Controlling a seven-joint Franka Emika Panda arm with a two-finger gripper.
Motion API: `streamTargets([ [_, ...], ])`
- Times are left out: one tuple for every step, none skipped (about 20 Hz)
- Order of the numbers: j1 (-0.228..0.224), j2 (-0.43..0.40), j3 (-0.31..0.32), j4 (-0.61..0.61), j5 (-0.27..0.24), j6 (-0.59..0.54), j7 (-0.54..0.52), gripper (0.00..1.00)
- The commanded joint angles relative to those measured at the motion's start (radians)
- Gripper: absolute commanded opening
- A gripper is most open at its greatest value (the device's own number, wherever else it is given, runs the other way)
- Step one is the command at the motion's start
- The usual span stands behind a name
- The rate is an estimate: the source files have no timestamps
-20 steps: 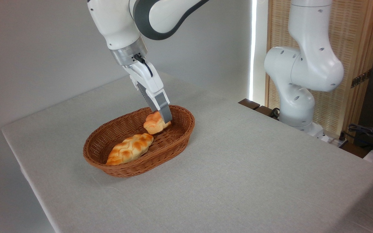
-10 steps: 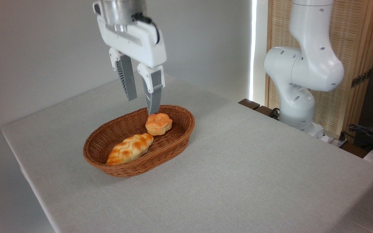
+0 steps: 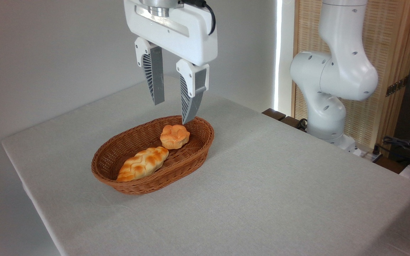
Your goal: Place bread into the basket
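Note:
The bread (image 3: 174,136), a small round golden bun with a lumpy top, lies inside the oval brown wicker basket (image 3: 195,153), toward its right end. My gripper (image 3: 172,112) hangs above that end of the basket, open, with nothing between its grey ribbed fingers (image 3: 154,79). The lower fingertip appears just above and behind the bun, clear of it.
A longer braided loaf (image 3: 142,163) lies in the left half of the basket. The arm's white base (image 3: 327,110) stands at the table's far right edge, with cables (image 3: 404,145) beyond it. The grey cloth table (image 3: 262,192) extends to the front and right.
The gripper let go of the bun, which now rests in the basket. It opened, then rose and shifted right and toward the camera.

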Motion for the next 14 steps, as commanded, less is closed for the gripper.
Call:
streamTargets([
  [-0.003, 0.091, -0.036, 0.112, -0.009, -0.061, -0.054, 1.00],
  [-0.002, 0.092, -0.055, 0.112, -0.005, -0.064, -0.052, 1.00],
  [-0.002, 0.094, -0.063, 0.111, -0.002, -0.066, -0.052, 1.00],
  [-0.002, 0.099, -0.064, 0.111, -0.001, -0.067, -0.052, 1.00],
  [-0.002, 0.100, -0.064, 0.111, -0.001, -0.072, -0.051, 1.00],
  [-0.003, 0.100, -0.064, 0.112, -0.001, -0.074, -0.051, 1.00],
  [-0.002, 0.100, -0.066, 0.111, 0.004, -0.075, -0.051, 1.00],
  [0.000, 0.100, -0.078, 0.111, 0.016, -0.078, -0.051, 1.00],
  [0.003, 0.102, -0.098, 0.111, 0.040, -0.089, -0.052, 1.00],
  [0.005, 0.105, -0.112, 0.111, 0.069, -0.090, -0.055, 1.00],
  [0.005, 0.112, -0.128, 0.112, 0.097, -0.090, -0.069, 1.00],
  [0.005, 0.115, -0.138, 0.112, 0.105, -0.089, -0.090, 1.00],
  [0.005, 0.117, -0.139, 0.112, 0.107, -0.089, -0.097, 1.00],
  [0.005, 0.119, -0.139, 0.111, 0.108, -0.087, -0.095, 1.00],
])
